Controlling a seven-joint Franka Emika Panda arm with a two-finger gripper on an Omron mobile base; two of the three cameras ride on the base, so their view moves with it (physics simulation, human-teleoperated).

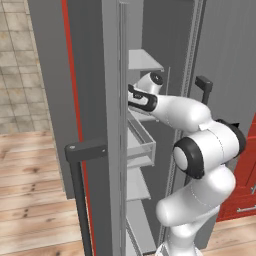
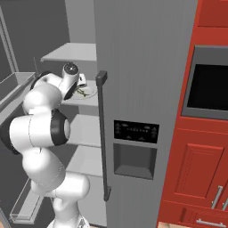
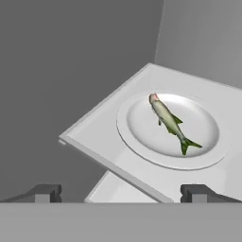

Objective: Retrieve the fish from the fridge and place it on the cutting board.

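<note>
A: Reaching into the open fridge (image 1: 90,75), arm bent in over the middle shelves. Gripper (image 3: 121,193) spread wide, holding nothing, finger tips low in the hand view and well short of the target.

B: And the fish (image 3: 168,121)?

A: Lying on a white plate (image 3: 142,142), roughly centred, head toward the far back wall, tail toward the near right rim. Plate sitting on a pale grey shelf (image 3: 90,137) inside the fridge; visible too in the right base view, fish (image 2: 82,92) just beyond the wrist.

B: Best way to finish the approach?

A: Probably: bring the hand forward and up over the shelf edge, then centre above the fish's midbody rather than the thin tail. Turn the wrist so the fingers straddle the narrow width, not the length. Come down gently, since the body is slim and lies flat in a shallow dish; too deep risks pressing on the plate, too shallow risks closing on air. Close only once both tips flank the body. Then lift straight up before backing out, minding the shelf above and the door frame.

B: Cutting board?

A: Not to be placed from here; somewhere outside the fridge, presumably.

B: Any writing or brand marks?

A: Dark dispenser panel (image 2: 136,132) on the closed door with faint pale marks, too small to read. Nothing legible elsewhere
</note>
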